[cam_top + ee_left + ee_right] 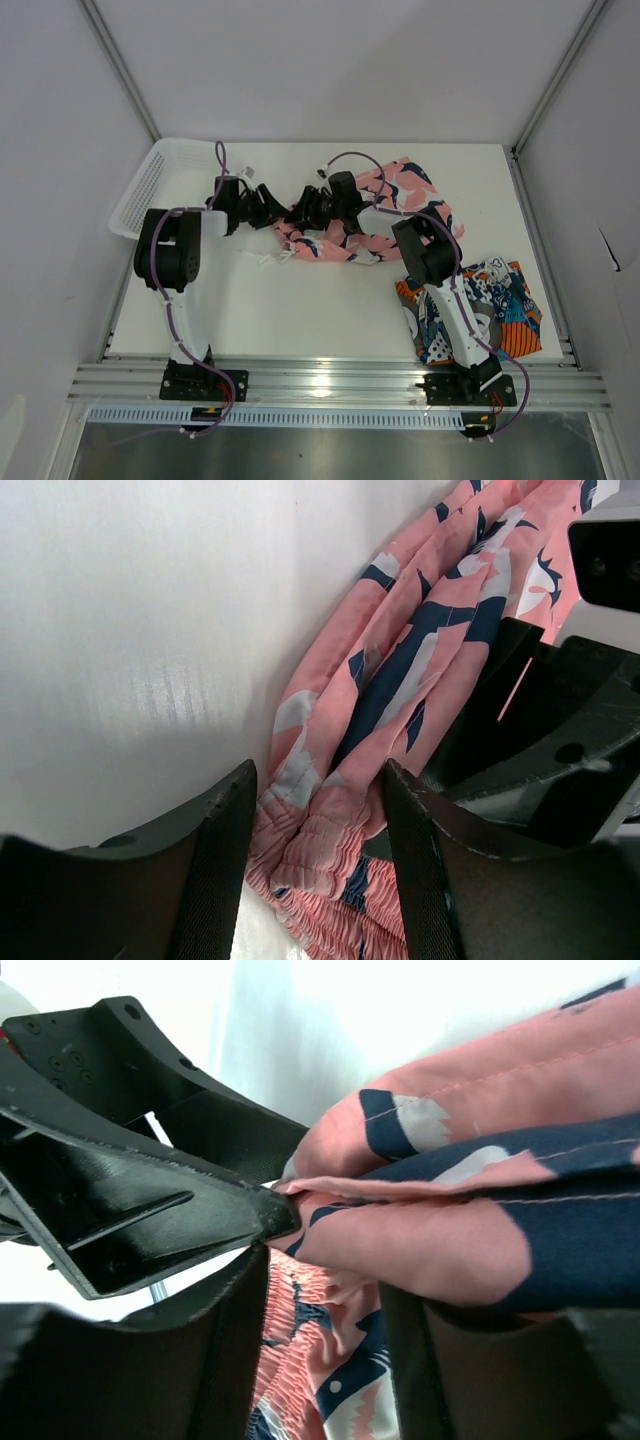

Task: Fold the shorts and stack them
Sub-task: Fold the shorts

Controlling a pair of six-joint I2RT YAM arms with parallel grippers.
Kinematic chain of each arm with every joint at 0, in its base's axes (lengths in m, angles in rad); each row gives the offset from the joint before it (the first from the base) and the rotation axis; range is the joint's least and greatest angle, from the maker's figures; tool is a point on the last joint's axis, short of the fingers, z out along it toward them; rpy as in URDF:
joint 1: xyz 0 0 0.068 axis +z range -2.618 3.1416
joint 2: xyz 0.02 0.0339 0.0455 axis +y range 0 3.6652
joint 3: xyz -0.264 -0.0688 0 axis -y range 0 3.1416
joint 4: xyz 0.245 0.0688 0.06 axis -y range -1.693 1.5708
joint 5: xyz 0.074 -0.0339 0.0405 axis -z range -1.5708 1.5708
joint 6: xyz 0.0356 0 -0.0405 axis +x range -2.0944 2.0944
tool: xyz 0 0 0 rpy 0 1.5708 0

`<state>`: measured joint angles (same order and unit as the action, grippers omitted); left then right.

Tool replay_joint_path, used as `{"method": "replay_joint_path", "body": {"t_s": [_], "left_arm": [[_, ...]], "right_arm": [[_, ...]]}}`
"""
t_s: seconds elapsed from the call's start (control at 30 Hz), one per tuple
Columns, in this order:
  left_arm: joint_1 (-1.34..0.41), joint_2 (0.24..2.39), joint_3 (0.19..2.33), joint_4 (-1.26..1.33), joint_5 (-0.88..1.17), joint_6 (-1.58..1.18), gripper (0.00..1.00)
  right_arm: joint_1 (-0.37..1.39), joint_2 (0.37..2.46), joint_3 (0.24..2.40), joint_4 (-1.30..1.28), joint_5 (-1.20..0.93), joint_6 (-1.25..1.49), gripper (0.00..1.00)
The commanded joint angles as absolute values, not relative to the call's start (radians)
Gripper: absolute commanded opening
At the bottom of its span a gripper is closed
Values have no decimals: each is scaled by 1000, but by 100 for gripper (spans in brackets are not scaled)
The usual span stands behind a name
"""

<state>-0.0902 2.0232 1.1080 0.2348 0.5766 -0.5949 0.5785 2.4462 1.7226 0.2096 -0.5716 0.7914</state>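
Pink shorts [410, 190]: bunched into a long strip mid-bench [300, 310], where your two arms meet.
Left jaws: your left gripper [318, 775] stands apart around the gathered pink waistband, with a sliver of bench showing beside one finger.
Right jaws: your right gripper [322, 1280] straddles a pink fold; cannot tell if it grips.
Printed shorts [505, 300]: flat at the bench's near right corner; lettering too small to read.

Pink pair [400, 195] with the navy-and-white shapes is lying bunched up across the back-middle of the table [300, 310], running from the centre out toward the right. It's creasing into long rolled folds, with the gathered elastic waistband showing at the centre end. Busy blue-orange-white-grey pair [505, 300] is sitting fairly flat at the near right corner, close to the pink one.
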Motion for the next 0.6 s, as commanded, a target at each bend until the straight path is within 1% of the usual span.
{"method": "replay_joint_path", "body": {"t_s": [0.0, 0.07, 0.1, 0.2, 0.37, 0.57], "left_arm": [[-97, 2029, 1128, 221, 604, -587, 57], [-97, 2025, 1124, 232, 614, -586, 61], [-95, 2022, 1120, 233, 618, -584, 62], [-94, 2022, 1123, 241, 630, -589, 63], [-78, 2023, 1106, 284, 675, -609, 67], [-77, 2020, 1094, 302, 686, -614, 69]], "right_arm": [[575, 2431, 1714, 258, -514, 767, 58], [577, 2421, 1700, 285, -523, 752, 64], [578, 2413, 1681, 293, -525, 747, 70], [578, 2387, 1649, 321, -528, 730, 75], [569, 2361, 1602, 432, -571, 774, 77], [548, 2367, 1551, 592, -618, 896, 84]]}}
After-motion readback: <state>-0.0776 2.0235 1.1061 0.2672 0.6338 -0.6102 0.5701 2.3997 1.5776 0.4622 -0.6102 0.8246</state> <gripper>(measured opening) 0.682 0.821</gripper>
